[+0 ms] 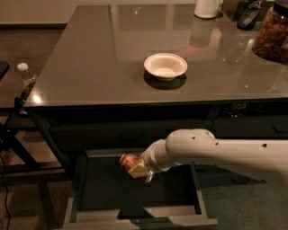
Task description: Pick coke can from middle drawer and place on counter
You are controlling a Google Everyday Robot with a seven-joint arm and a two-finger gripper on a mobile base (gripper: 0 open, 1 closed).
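Observation:
The coke can [129,161] is red and lies tilted in my gripper [137,169], which is shut on it just above the dark bottom of the open middle drawer [81,193]. My white arm [225,155] reaches in from the right, below the counter's front edge. The glossy dark grey counter [99,63] spreads above the drawer.
A white bowl [165,66] sits mid-counter. A white jug [207,8], a dark object [248,15] and a jar of brown snacks [272,31] stand at the back right. A clear plastic bottle [26,75] stands off the counter's left edge, by a black stand [18,134].

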